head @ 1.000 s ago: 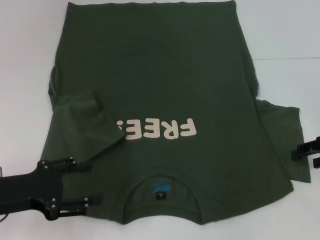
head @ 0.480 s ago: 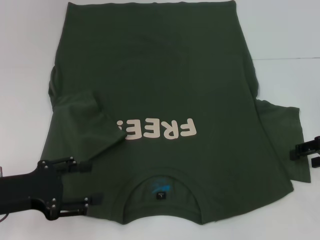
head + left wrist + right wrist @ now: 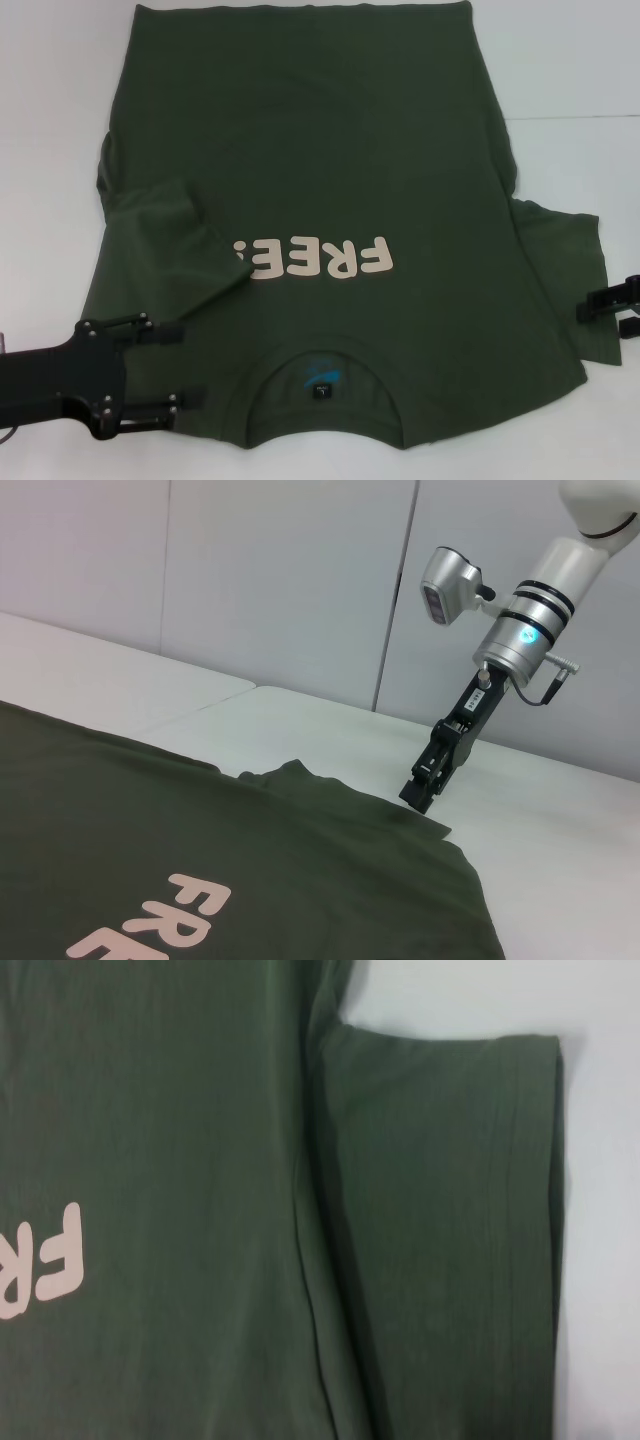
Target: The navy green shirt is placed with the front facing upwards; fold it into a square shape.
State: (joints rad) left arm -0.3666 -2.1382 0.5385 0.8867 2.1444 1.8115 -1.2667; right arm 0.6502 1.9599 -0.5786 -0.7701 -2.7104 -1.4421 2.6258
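The shirt (image 3: 320, 200) lies flat on the white table (image 3: 570, 60), print up, collar (image 3: 322, 375) nearest the robot. The sleeve on the robot's left is folded in over the chest; the right sleeve (image 3: 575, 285) lies spread out. The left gripper (image 3: 185, 365) rests over the shoulder beside the collar, fingers apart. The right gripper (image 3: 600, 308) sits at the right sleeve's outer edge; it is open.

light: bright, even | shadows: faint | glare: none | focus: slightly soft
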